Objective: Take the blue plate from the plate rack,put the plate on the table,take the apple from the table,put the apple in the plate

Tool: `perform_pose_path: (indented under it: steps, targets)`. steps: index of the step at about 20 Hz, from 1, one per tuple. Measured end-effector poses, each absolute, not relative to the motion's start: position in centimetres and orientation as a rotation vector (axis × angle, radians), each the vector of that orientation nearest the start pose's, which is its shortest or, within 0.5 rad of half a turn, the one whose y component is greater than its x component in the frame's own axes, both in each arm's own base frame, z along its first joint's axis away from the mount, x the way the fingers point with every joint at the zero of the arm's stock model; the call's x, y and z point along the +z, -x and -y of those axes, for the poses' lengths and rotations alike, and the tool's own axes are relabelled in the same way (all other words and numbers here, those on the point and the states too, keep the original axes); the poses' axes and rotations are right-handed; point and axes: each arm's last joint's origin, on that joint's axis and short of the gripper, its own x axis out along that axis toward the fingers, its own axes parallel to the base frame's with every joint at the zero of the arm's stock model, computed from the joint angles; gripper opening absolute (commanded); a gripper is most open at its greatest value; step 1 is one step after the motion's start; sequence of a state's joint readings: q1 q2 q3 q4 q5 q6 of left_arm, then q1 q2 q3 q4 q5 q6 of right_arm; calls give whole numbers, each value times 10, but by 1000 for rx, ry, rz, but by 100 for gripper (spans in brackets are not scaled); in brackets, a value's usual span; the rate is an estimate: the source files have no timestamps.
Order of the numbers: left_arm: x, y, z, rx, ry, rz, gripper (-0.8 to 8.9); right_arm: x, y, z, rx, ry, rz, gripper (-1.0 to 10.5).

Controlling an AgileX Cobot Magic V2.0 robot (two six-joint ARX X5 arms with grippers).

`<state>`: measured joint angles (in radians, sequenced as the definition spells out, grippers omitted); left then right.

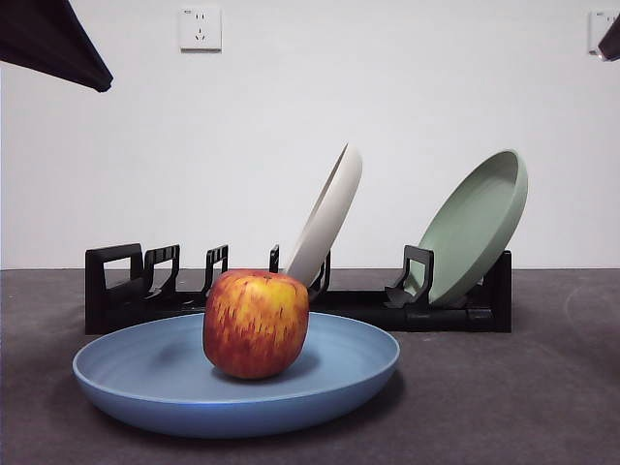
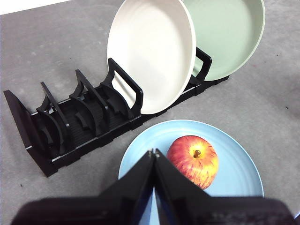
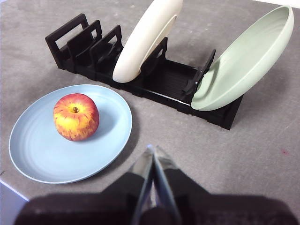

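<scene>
The blue plate (image 1: pixel 145 383) (image 2: pixel 234 159) (image 3: pixel 42 150) lies flat on the dark grey table (image 1: pixel 504 387), in front of the black plate rack (image 1: pixel 116 291) (image 2: pixel 70 126) (image 3: pixel 164 84). The red and yellow apple (image 1: pixel 256 323) (image 2: pixel 193 160) (image 3: pixel 76 116) rests upright inside the plate. My left gripper (image 2: pixel 153 152) hangs above the plate's edge, shut and holding nothing. My right gripper (image 3: pixel 152 149) is shut too, raised over bare table beside the plate. Both arms show only as dark tips at the front view's top corners (image 1: pixel 53 44) (image 1: pixel 610 41).
A cream-white plate (image 1: pixel 325 218) (image 2: pixel 150 51) (image 3: pixel 145 40) leans in the rack's middle slot. A sage-green plate (image 1: pixel 475 228) (image 2: pixel 229 33) (image 3: pixel 243 58) leans at the rack's end. A white wall with a socket (image 1: pixel 200 28) stands behind.
</scene>
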<state>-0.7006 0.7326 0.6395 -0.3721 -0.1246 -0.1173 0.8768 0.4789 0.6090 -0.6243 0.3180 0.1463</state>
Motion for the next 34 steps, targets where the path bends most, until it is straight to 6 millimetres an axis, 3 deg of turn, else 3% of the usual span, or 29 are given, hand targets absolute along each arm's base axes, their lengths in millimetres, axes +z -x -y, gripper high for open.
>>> perform_pose_path:
  steps: [4,8,11,15,20,23,34]
  targets:
    - [283,-110,87,-535,-57,-406,-3,271,-74,-75,514,141,-452,1]
    - [307,-81,47,-438,-20,-160,-3,271,-74,-75,514,141,-452,1]
    - [313,-64,23,-277,-15,1,-3,271,-74,-75,514,141,-452,1]
    - [273,-71,10,-79,-69,31,-3,271,-74,-75,514,141,-452,1]
    - [204,-94,5,-79,-113,75,-3,271,-74,-75,514,141,-452,1]
    - [170,-99,3,-80,-114,17,-3,271,-74,-75,514,141,-452,1]
    - [152,-96,-1,-56,-83,-165,-3,271,-74,-75,514,141,-452,1]
